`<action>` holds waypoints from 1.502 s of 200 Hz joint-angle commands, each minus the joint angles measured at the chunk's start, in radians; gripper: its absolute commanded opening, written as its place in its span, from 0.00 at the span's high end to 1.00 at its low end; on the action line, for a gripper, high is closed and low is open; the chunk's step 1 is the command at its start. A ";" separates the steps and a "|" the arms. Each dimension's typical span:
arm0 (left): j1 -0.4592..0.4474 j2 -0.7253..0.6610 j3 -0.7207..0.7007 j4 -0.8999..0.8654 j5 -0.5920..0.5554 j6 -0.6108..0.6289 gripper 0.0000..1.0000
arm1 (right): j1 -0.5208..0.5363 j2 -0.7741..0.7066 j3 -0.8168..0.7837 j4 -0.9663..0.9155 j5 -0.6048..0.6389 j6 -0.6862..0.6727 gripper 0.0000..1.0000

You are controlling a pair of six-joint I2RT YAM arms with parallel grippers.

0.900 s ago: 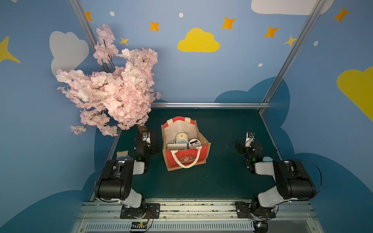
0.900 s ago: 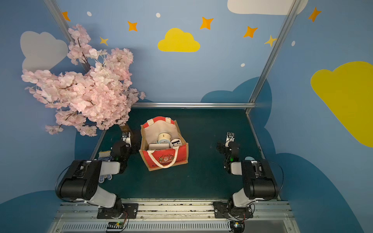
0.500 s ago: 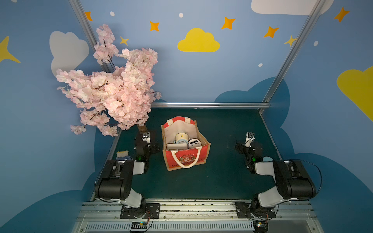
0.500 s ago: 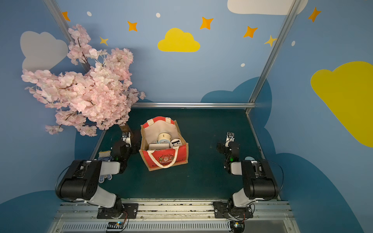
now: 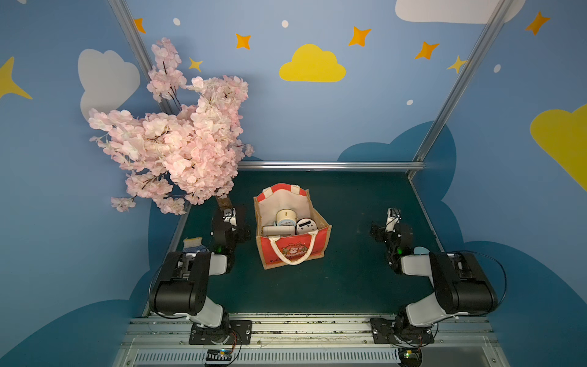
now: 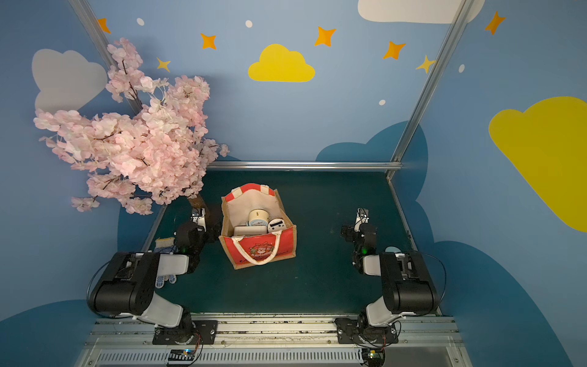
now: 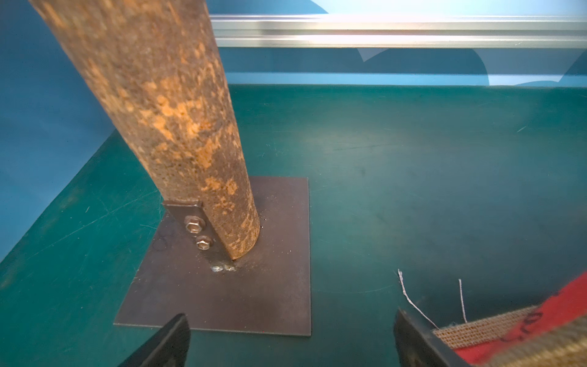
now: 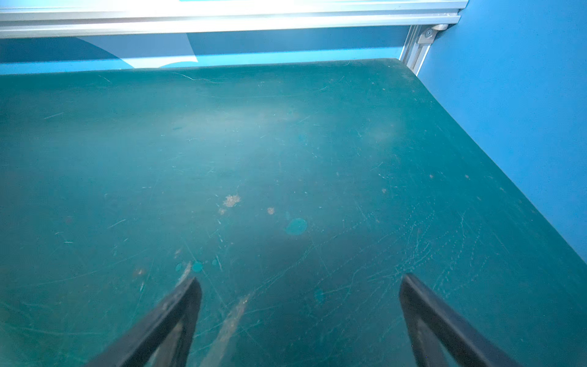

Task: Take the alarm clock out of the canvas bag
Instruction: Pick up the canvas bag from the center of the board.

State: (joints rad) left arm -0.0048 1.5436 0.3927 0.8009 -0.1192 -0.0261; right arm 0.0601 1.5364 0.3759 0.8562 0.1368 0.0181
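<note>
The canvas bag [image 5: 293,251] [image 6: 260,251] stands open mid-table, red printed face toward me, cream handles draped over it. Inside lies what looks like the alarm clock [image 5: 286,217] [image 6: 258,217], round with a pale blue rim and cream face, beside a white round device with a dark display [image 5: 305,226] and a white box [image 5: 277,230]. My left gripper [image 5: 236,219] [image 7: 290,330] is open and empty just left of the bag, whose corner [image 7: 524,330] lies by one finger. Well to the bag's right, my right gripper [image 5: 384,222] [image 8: 300,279] hangs open over bare mat.
A pink blossom tree [image 5: 178,143] overhangs the table's back left; its rusty trunk [image 7: 178,127] and base plate [image 7: 254,286] stand directly ahead of my left gripper. A knitted glove [image 5: 193,243] lies at the left edge. Blue walls and aluminium rails enclose the green mat [image 8: 286,143].
</note>
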 commanded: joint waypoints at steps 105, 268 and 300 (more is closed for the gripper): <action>-0.035 -0.501 0.280 -0.810 0.091 -0.192 0.01 | 0.033 -0.551 0.400 -1.000 -0.228 0.200 0.10; -0.096 -0.314 0.894 -1.405 0.497 0.017 0.03 | 0.614 -0.547 0.725 -1.265 -0.232 0.202 0.15; -0.121 -0.178 0.995 -1.489 0.482 0.071 0.03 | 0.661 -0.535 0.730 -1.265 -0.193 0.194 0.16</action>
State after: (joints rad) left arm -0.1062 1.2888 1.3266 -0.5621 0.3443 -0.0353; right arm 0.6949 0.9936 1.0801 -0.3870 -0.0910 0.2268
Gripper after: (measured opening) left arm 0.967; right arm 0.844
